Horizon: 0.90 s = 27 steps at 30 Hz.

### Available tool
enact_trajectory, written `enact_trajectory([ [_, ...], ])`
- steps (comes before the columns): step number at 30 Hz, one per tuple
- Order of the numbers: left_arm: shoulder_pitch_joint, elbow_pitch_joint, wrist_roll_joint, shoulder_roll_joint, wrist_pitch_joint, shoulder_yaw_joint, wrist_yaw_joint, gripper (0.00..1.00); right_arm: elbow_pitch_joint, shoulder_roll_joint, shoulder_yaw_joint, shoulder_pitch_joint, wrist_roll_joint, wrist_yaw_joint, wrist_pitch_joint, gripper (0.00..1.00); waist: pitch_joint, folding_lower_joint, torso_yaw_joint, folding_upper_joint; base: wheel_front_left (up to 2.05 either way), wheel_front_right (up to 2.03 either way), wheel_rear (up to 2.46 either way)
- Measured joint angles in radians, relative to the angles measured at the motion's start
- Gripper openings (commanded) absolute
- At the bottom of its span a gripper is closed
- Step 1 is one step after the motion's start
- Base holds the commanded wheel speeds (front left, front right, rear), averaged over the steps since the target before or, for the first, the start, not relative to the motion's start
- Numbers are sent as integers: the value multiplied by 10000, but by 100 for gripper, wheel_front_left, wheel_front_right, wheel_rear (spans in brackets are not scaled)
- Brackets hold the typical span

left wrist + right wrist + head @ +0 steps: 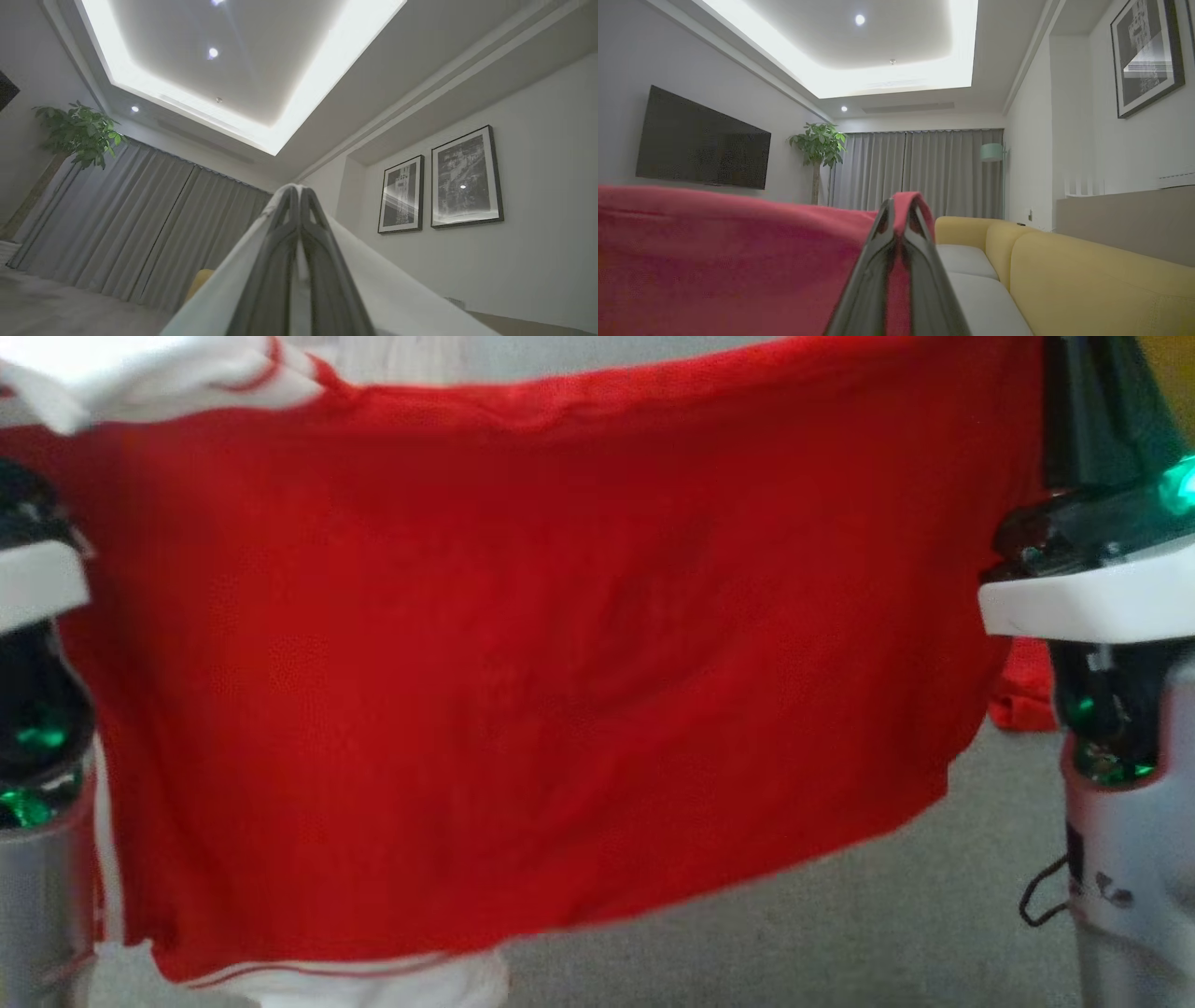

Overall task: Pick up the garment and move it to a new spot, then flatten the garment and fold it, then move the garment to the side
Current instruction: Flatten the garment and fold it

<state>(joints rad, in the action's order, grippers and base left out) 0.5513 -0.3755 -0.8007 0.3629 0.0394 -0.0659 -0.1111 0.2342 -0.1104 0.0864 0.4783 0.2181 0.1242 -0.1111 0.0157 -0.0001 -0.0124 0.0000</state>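
A bright ceiling light cove (322,70) glows above the left gripper (297,189), reflecting as glare on framed prints (402,196) to its right. Wrist views bow at edges; the head view's red garment (523,663) is blurred.

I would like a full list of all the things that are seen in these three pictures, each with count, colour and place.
garment: one, red with white trim, hanging spread between both arms
surface: one, grey, below the garment
sofa: one, yellow with grey seats, at the right of the right wrist view
television: one, black, on the wall
plant: one, green, beside the curtains
curtains: one set, grey, far wall
framed pictures: two, black-framed, side by side on the wall
left fingers: two, dark, shut on white cloth
right fingers: two, dark, shut on the garment's red edge
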Motion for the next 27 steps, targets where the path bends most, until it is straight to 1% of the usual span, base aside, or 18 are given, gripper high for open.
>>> enact_trajectory([
  [1,0,0,0,0,0,0,0,0,0,0,0,0,0,0,0,0,0,0,0,0,0,0,0],
  [3,17,384,-359,36,-194,75,35,0,125,-58,-25,15,-119,0,-347,0,289,1,8,0,0,0,0],
  [5,163,1099,-366,209,-372,10,245,0,-75,-88,-27,146,-33,0,-623,0,634,2,16,0,0,0,0],
  [8,1176,2523,-299,412,-391,-82,648,0,-1174,-224,-12,1127,94,0,-871,0,1253,3,15,0,0,0,0],
  [10,2279,3691,-286,407,-384,-178,828,0,-2173,-307,111,2360,209,0,-930,0,1699,4,8,0,0,0,0],
  [12,3562,5039,52,489,-341,-451,1160,0,-3404,-405,479,3928,186,0,-899,0,2170,5,-7,0,0,0,0],
  [14,4820,6450,403,581,-148,-631,1358,0,-4780,-631,1083,5552,-144,0,-510,0,2613,7,-36,-1,0,0,0],
  [16,6018,7716,805,665,194,-692,1532,0,-6213,-621,1402,7041,-360,0,155,0,3017,7,-78,-1,0,0,0],
  [17,6602,8295,961,671,443,-709,1601,0,-6934,-508,1269,7656,-360,0,466,0,3193,7,-99,-1,0,0,0],
  [19,7725,9340,1164,648,951,-717,1743,0,-8320,-196,612,8647,-286,0,1137,0,3499,8,-135,-1,0,0,0],
  [21,8589,10136,1269,548,1423,-788,1919,0,-9386,-134,255,9283,-518,0,1831,0,3715,7,-138,-1,0,0,0],
  [23,9085,10753,1436,360,1733,-1030,2100,0,-10257,-144,188,9621,-876,0,2460,0,3811,6,-68,-1,0,0,0],
  [27,8962,11670,1494,4,2050,-1442,2347,0,-11770,-79,393,9551,-1262,0,3164,0,3713,3,148,-1,0,0,0],
])
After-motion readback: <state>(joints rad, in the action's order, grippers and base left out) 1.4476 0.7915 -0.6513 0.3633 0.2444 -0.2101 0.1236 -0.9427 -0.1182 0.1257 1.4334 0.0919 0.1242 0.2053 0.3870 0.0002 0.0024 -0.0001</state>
